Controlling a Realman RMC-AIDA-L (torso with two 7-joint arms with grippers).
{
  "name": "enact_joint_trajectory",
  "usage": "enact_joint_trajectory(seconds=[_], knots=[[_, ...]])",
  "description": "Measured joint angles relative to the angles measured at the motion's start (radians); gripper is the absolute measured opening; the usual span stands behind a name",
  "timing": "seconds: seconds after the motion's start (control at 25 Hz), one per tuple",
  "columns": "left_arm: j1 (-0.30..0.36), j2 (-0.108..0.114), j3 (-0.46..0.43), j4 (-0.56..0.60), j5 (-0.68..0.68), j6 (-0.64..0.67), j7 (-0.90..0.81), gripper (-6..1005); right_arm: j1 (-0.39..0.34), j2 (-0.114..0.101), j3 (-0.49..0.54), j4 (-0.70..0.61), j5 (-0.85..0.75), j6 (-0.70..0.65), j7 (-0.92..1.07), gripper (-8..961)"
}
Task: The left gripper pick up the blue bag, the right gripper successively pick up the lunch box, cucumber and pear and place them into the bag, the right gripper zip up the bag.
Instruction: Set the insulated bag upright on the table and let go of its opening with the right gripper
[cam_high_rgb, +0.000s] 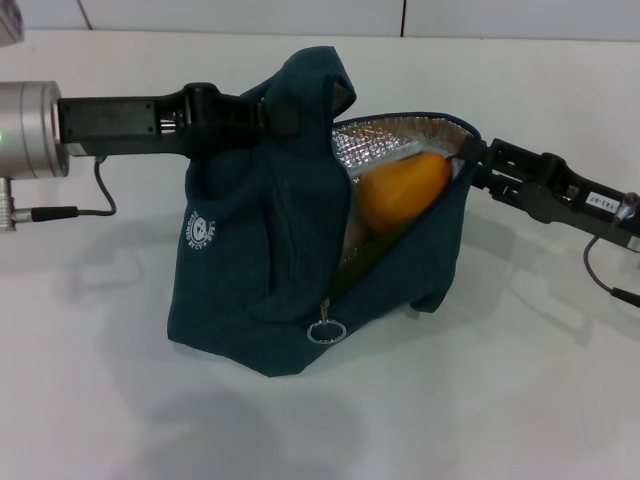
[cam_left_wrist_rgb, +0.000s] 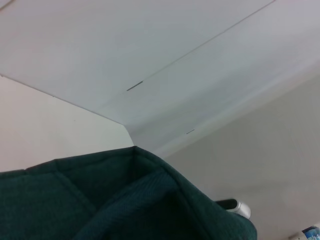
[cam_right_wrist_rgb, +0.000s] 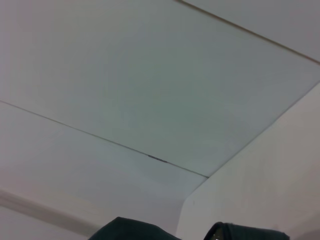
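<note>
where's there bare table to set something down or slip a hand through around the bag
Bare table lies in front of the blue bag, and behind it up to the back wall. Crowded: the left gripper grips the bag's top from the left, the right gripper sits at the open rim, and the pear fills the mouth.

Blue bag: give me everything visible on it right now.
The blue bag is dark teal fabric with silver foil lining, a round white logo and a ring zip pull low on its front. It sits unzipped on the white table, mouth gaping toward the right gripper. The left gripper holds its top fabric. The pear shows inside.
</note>
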Motion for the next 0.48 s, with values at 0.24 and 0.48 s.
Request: enact_joint_trajectory(seconds=[0.24,0.48], knots=[[0.001,-0.003,0.002,0.000,0.000,0.000,0.002,38,0.007,0.005,-0.003,-0.002,-0.002,-0.004,-0.007,650],[0.001,-0.004,0.002,0.000,0.000,0.002,0.002,38,-0.001,0.003,-0.022,-0.008,-0.003,-0.008,-0.029,586]])
